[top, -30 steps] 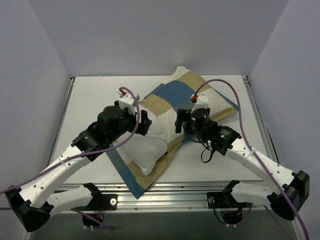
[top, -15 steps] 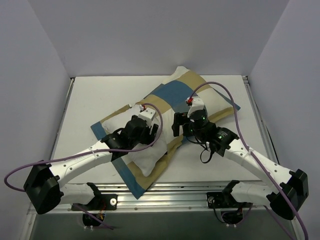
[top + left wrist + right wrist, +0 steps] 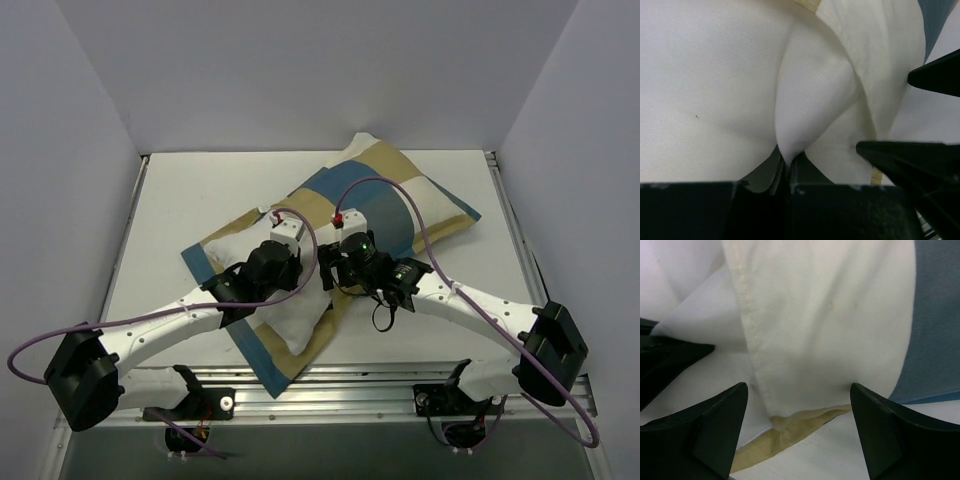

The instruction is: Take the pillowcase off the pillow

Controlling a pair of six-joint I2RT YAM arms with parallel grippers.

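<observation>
Pillow (image 3: pixel 715 100) fabric is pinched in the clenched left claw (image 3: pixel 788 169); the right claw (image 3: pixel 797 390), released, straddles the pillowcase (image 3: pixel 935 315) hem just beside.

We log the left arm dropped low and swung in from the left side (forearm now lying nearly flat). Its claw (image 3: pixel 788 167), wide open a second ago, has pinched shut on a fold of the pillow (image 3: pixel 715 90). The right claw (image 3: pixel 799 390) slid leftward across the pillowcase (image 3: pixel 372 200), now close beside the left one.
</observation>
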